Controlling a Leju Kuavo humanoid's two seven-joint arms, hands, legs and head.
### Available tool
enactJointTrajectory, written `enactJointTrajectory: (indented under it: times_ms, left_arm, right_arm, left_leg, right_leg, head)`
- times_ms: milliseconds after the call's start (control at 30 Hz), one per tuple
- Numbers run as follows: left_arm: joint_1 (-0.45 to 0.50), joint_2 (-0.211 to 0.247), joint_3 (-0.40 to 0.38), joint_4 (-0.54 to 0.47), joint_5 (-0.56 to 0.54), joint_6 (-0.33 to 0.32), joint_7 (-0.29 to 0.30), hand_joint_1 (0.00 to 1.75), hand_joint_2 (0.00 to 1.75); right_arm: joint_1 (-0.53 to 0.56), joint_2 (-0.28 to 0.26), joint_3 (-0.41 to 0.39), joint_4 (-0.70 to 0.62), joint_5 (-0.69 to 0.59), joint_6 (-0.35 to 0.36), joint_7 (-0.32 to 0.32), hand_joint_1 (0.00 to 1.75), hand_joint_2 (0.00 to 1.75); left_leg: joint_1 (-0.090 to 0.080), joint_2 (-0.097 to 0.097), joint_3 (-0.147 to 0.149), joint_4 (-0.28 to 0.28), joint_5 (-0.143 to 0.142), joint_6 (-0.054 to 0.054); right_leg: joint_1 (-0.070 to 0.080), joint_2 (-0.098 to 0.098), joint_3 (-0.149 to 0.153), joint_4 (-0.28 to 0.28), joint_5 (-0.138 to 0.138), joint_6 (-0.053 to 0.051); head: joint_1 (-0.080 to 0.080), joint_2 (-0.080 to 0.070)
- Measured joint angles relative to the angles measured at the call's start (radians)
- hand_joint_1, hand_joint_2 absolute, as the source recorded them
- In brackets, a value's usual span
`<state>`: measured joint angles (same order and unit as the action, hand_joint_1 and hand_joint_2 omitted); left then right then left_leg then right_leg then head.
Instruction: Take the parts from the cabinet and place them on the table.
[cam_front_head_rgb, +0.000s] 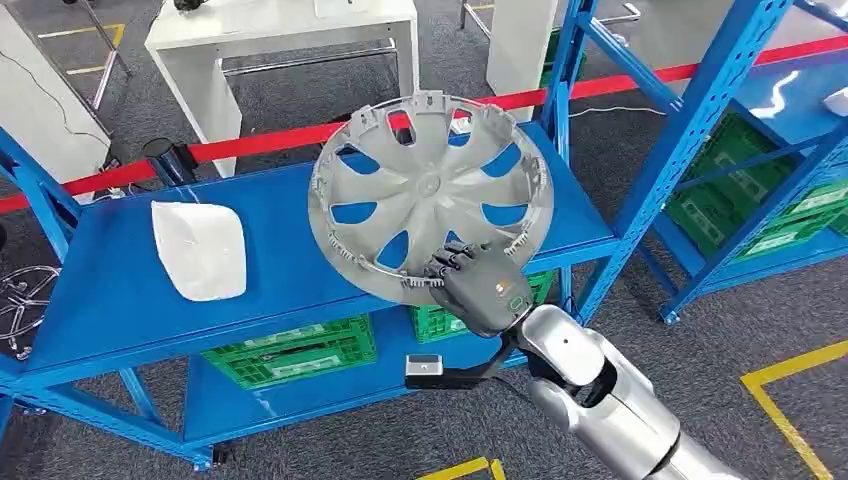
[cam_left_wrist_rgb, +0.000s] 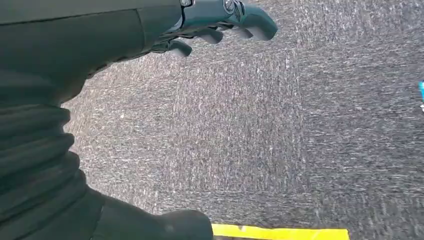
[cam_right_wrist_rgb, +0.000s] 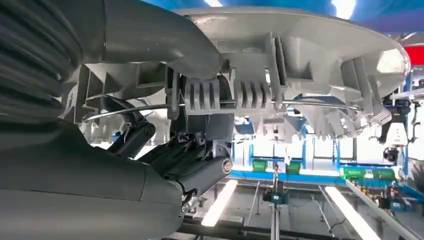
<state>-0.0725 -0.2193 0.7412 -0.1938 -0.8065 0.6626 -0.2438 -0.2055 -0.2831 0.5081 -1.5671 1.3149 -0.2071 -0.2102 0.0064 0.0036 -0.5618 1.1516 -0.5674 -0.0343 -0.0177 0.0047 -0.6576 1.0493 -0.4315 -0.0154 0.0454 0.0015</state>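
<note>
A grey wheel cover (cam_front_head_rgb: 430, 190) hangs tilted above the blue shelf (cam_front_head_rgb: 110, 290), its inner side towards me. My right hand (cam_front_head_rgb: 478, 285) grips its near rim with the thumb below. The right wrist view shows the thick thumb (cam_right_wrist_rgb: 160, 37) pressed on the wheel cover's rim (cam_right_wrist_rgb: 300, 45) and darker fingers (cam_right_wrist_rgb: 180, 160) curled over it. A white moulded part (cam_front_head_rgb: 200, 248) lies on the shelf to the left. My left hand (cam_left_wrist_rgb: 220, 22) hangs over grey carpet with its fingers apart and nothing in it.
A white table (cam_front_head_rgb: 270, 40) stands beyond a red barrier tape (cam_front_head_rgb: 250, 145). Green crates (cam_front_head_rgb: 290, 350) sit on the lower shelf. A second blue rack (cam_front_head_rgb: 760, 170) with green crates stands to the right. Yellow floor tape (cam_front_head_rgb: 790, 400) marks the carpet.
</note>
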Motion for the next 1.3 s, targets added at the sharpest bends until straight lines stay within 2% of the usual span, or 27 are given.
enactJointTrajectory:
  times_ms: [33,67,133,200,233,300,333,367,400,433,467,500,533,567,700,733,767,833,867,900,967,1033,1067,1100,1233,1267,1300]
  left_arm:
    - [-0.003,0.002,0.0,0.0,-0.003,-0.002,0.003,0.0,1.75]
    - [-0.006,0.002,0.0,0.0,-0.006,-0.003,0.007,0.0,1.75]
    - [-0.006,0.002,0.0,0.0,-0.013,-0.002,0.016,0.0,1.75]
    - [-0.004,0.003,0.0,0.0,-0.014,-0.003,0.024,0.0,1.75]
    - [-0.005,0.003,0.0,0.001,-0.014,-0.003,0.024,0.0,1.75]
    - [-0.005,0.003,0.0,0.0,-0.014,-0.002,0.022,0.0,1.75]
    - [-0.003,0.003,0.0,0.0,-0.014,-0.003,0.019,0.0,1.75]
    - [-0.003,0.003,0.0,0.0,-0.014,-0.003,0.015,0.0,1.75]
    - [-0.003,0.003,0.0,0.0,-0.014,-0.003,0.012,0.0,1.75]
    - [-0.003,0.003,0.0,0.0,-0.014,-0.003,0.01,0.0,1.75]
    - [-0.003,0.003,0.0,0.0,-0.014,-0.003,0.008,0.0,1.75]
    - [-0.003,0.003,0.0,0.0,-0.014,-0.003,0.007,0.0,1.75]
    - [-0.003,0.003,0.0,0.0,-0.014,-0.003,0.007,0.0,1.75]
    - [-0.003,0.003,0.0,0.0,-0.014,-0.003,0.006,0.0,1.75]
    - [-0.004,0.003,0.0,0.0,-0.015,-0.002,0.006,0.0,1.75]
    - [-0.003,0.005,0.0,0.0,-0.016,-0.002,0.006,0.0,1.75]
    - [-0.002,0.006,0.0,0.0,-0.017,-0.002,0.007,0.0,1.75]
    - [-0.003,0.008,0.0,0.0,-0.017,-0.002,0.009,0.0,1.75]
    - [-0.003,0.009,0.001,0.0,-0.017,-0.002,0.009,0.0,1.75]
    - [-0.003,0.011,0.001,0.0,-0.017,-0.002,0.009,0.0,1.75]
    - [-0.003,0.013,0.005,0.0,-0.014,-0.002,0.01,0.0,1.75]
    - [-0.004,0.014,0.007,0.0,-0.011,-0.002,0.011,0.0,1.75]
    - [-0.006,0.014,0.008,-0.001,-0.011,-0.002,0.011,0.0,1.75]
    - [-0.008,0.014,0.01,-0.001,-0.011,-0.002,0.011,0.0,1.75]
    - [-0.005,0.015,0.014,0.0,-0.008,-0.002,0.012,0.0,1.75]
    - [-0.005,0.016,0.015,0.0,-0.008,-0.002,0.012,0.0,1.75]
    - [-0.005,0.016,0.015,0.0,-0.008,-0.002,0.012,0.0,1.75]
  right_arm:
    - [0.002,0.0,0.0,-0.008,0.001,0.0,0.001,1.75,1.75]
    - [0.004,0.001,0.0,-0.014,0.002,0.0,0.003,1.75,1.75]
    - [0.003,0.001,0.0,-0.021,0.002,0.002,0.003,1.75,1.75]
    - [0.006,0.002,0.0,-0.029,0.002,0.003,0.0,1.75,1.75]
    - [0.01,0.001,0.0,-0.029,0.002,0.004,0.0,1.75,1.75]
    - [0.011,0.001,0.0,-0.03,0.002,0.006,0.0,1.75,1.75]
    - [0.014,0.001,0.0,-0.031,0.002,0.006,0.001,1.75,1.75]
    - [0.018,0.001,0.0,-0.032,0.002,0.006,0.0,1.75,1.75]
    - [0.023,0.001,0.0,-0.033,0.002,0.006,0.0,1.75,1.75]
    - [0.027,0.001,0.0,-0.033,0.002,0.006,0.0,1.75,1.75]
    - [0.03,0.001,0.0,-0.035,0.002,0.006,0.0,1.75,1.75]
    - [0.03,0.001,0.0,-0.036,0.002,0.006,0.0,1.75,1.75]
    - [0.03,0.001,-0.001,-0.038,0.002,0.006,-0.003,1.75,1.75]
    - [0.027,0.001,-0.002,-0.04,0.002,0.006,-0.007,1.75,1.75]
    - [0.019,0.002,-0.003,-0.044,0.002,0.006,-0.016,1.75,1.75]
    - [0.017,0.003,-0.003,-0.044,0.0,0.006,-0.02,1.75,1.75]
    - [0.015,0.005,-0.003,-0.044,-0.002,0.006,-0.023,1.75,1.75]
    - [0.014,0.005,-0.003,-0.044,-0.006,0.005,-0.023,1.75,1.75]
    - [0.014,0.006,-0.003,-0.043,-0.007,0.005,-0.024,1.75,1.75]
    - [0.014,0.006,-0.003,-0.043,-0.007,0.005,-0.024,1.75,1.75]
    - [0.013,0.007,-0.003,-0.042,-0.011,0.005,-0.029,1.75,1.75]
    - [0.008,0.011,-0.003,-0.038,-0.016,0.005,-0.036,1.75,1.75]
    - [0.007,0.016,-0.003,-0.037,-0.016,0.005,-0.039,1.75,1.75]
    - [0.004,0.017,-0.003,-0.037,-0.016,0.005,-0.039,1.75,1.75]
    - [-0.002,0.022,-0.003,-0.032,-0.016,0.003,-0.041,1.75,1.75]
    - [-0.002,0.022,-0.003,-0.031,-0.016,0.002,-0.041,1.75,1.75]
    - [-0.003,0.022,-0.003,-0.028,-0.016,0.002,-0.041,1.75,1.75]
  left_leg:
    - [0.0,-0.005,0.063,-0.096,0.016,0.005]
    - [-0.007,-0.01,0.084,-0.124,0.002,0.008]
    - [-0.011,-0.011,0.064,-0.13,0.018,0.016]
    - [-0.015,-0.008,0.053,-0.136,0.037,0.037]
    - [-0.008,0.001,0.045,-0.143,0.054,0.047]
    - [-0.008,0.0,0.022,-0.145,0.077,0.058]
    - [-0.01,0.001,0.006,-0.144,0.089,0.06]
    - [-0.012,0.003,-0.01,-0.143,0.1,0.061]
    - [-0.013,0.004,-0.024,-0.14,0.11,0.061]
    - [-0.014,0.004,-0.04,-0.136,0.118,0.06]
    - [-0.014,0.004,-0.055,-0.131,0.126,0.058]
    - [-0.014,0.005,-0.066,-0.126,0.131,0.056]
    - [-0.014,0.005,-0.078,-0.119,0.138,0.053]
    - [-0.015,0.005,-0.087,-0.113,0.143,0.048]
    - [-0.015,0.006,-0.09,-0.119,0.175,0.022]
    - [-0.012,0.003,-0.095,-0.114,0.168,0.016]
    - [-0.011,-0.002,-0.107,-0.088,0.122,0.008]
    - [-0.006,-0.002,-0.144,0.033,0.004,-0.004]
    - [-0.005,-0.002,-0.16,0.11,-0.039,-0.008]
    - [-0.003,-0.002,-0.167,0.168,-0.053,-0.011]
    - [0.0,-0.002,-0.127,0.166,0.004,-0.012]
    - [0.002,-0.002,-0.02,0.032,0.056,-0.009]
    - [0.003,-0.007,0.051,-0.064,0.034,-0.005]
    - [-0.004,-0.012,0.098,-0.141,0.004,0.003]
    - [-0.01,-0.007,0.062,-0.145,0.038,0.043]
    - [-0.009,-0.001,0.051,-0.145,0.05,0.053]
    - [-0.009,-0.001,0.037,-0.144,0.062,0.061]
  right_leg:
    - [0.0,0.0,-0.004,0.001,0.007,0.004]
    - [0.001,0.001,-0.008,-0.001,0.015,0.012]
    - [-0.001,0.0,-0.008,-0.005,0.029,0.024]
    - [-0.004,0.002,-0.011,-0.019,0.05,0.043]
    - [-0.009,0.003,-0.018,-0.011,0.036,0.045]
    - [-0.006,0.0,-0.051,0.08,-0.081,0.05]
    - [-0.006,0.0,-0.071,0.163,-0.14,0.054]
    - [-0.005,0.0,-0.086,0.238,-0.175,0.055]
    - [-0.004,0.0,-0.087,0.282,-0.178,0.055]
    - [-0.002,0.0,-0.067,0.282,-0.156,0.054]
    - [0.0,-0.001,-0.026,0.24,-0.123,0.051]
    - [0.001,-0.001,0.023,0.178,-0.097,0.048]
    - [0.004,-0.002,0.097,0.079,-0.084,0.042]
    - [0.007,-0.005,0.146,-0.002,-0.124,0.033]
    - [0.017,-0.002,0.135,-0.019,-0.104,0.007]
    - [0.007,-0.008,0.129,-0.026,-0.089,-0.002]
    - [0.008,-0.008,0.118,-0.026,-0.079,-0.008]
    - [0.007,-0.008,0.092,-0.026,-0.057,-0.013]
    - [0.007,-0.008,0.076,-0.025,-0.045,-0.013]
    - [0.007,-0.008,0.064,-0.024,-0.033,-0.012]
    - [0.007,-0.008,0.03,-0.021,-0.008,-0.006]
    - [0.006,-0.007,0.004,-0.017,0.011,0.001]
    - [0.007,-0.007,-0.001,-0.014,0.019,0.007]
    - [0.01,-0.007,-0.006,-0.012,0.027,0.014]
    - [0.001,-0.007,-0.013,-0.028,0.068,0.041]
    - [-0.001,-0.006,-0.024,-0.012,0.029,0.043]
    - [-0.001,-0.006,-0.039,0.036,-0.04,0.045]
  head:
    - [0.0,0.0]
    - [0.002,0.0]
    - [0.002,0.0]
    - [0.002,0.0]
    - [0.001,0.0]
    - [0.008,0.0]
    - [0.009,0.0]
    - [0.01,0.0]
    - [0.009,0.0]
    - [0.01,0.0]
    - [0.01,0.0]
    - [0.01,0.0]
    - [0.01,0.0]
    - [0.01,0.0]
    - [0.014,0.0]
    - [0.014,0.0]
    - [0.013,0.0]
    - [0.011,0.0]
    - [0.01,0.0]
    - [0.01,0.0]
    - [0.01,0.0]
    - [0.01,0.0]
    - [0.01,0.0]
    - [0.011,0.0]
    - [0.01,0.0]
    - [0.012,0.0]
    - [0.013,0.0]
